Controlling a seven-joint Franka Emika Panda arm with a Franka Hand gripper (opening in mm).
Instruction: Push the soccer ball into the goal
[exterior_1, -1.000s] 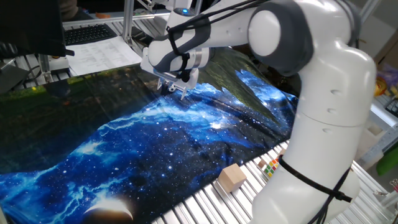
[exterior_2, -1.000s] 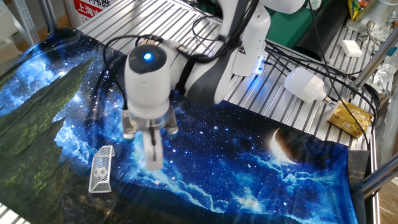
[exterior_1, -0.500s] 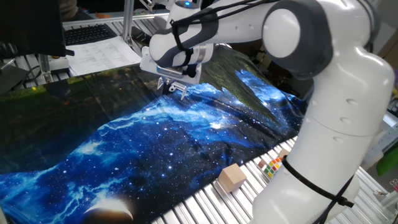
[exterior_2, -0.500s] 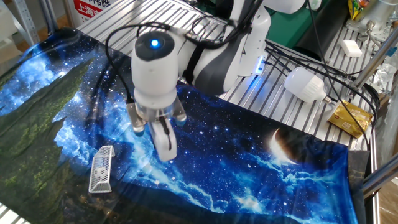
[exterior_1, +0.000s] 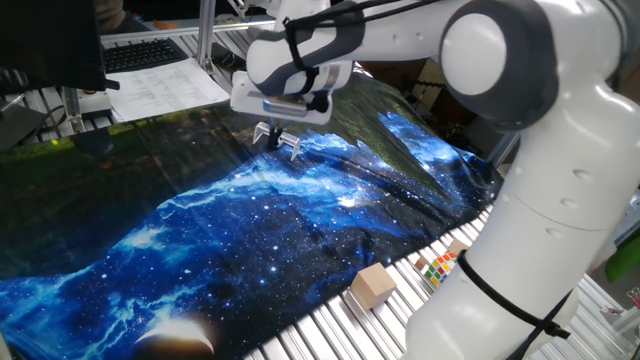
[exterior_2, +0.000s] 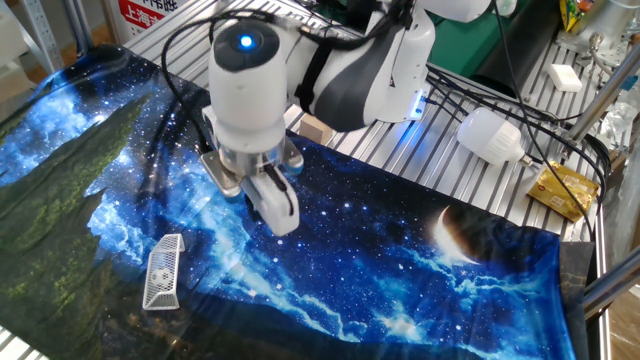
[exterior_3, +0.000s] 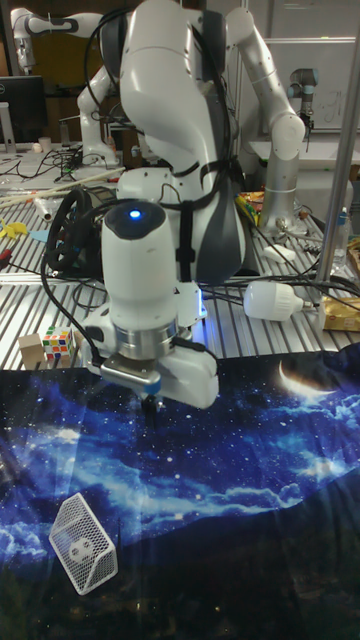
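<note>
The goal (exterior_3: 72, 522) is a small silvery mesh frame lying on the space-print cloth at the lower left. It shows again in the other fixed view as goal (exterior_2: 163, 270). Inside its mesh sits the soccer ball (exterior_3: 80, 548), tiny and white with dark patches. My gripper (exterior_3: 150, 405) hangs above the cloth, up and to the right of the goal and clear of it. Its dark fingertips stand together with nothing between them. In one fixed view the gripper (exterior_1: 278, 142) hovers over the far part of the cloth, and the goal shows just below it there.
A tan wooden block (exterior_1: 373, 284) and a puzzle cube (exterior_1: 435, 267) lie on the metal slats beside the cloth's edge. A white bulb (exterior_2: 490, 135) and cables lie on the slats near the arm's base. Papers and a keyboard sit beyond the far edge.
The gripper has risen and drawn back from beside the goal toward the arm's base. The goal has stayed where it was.
</note>
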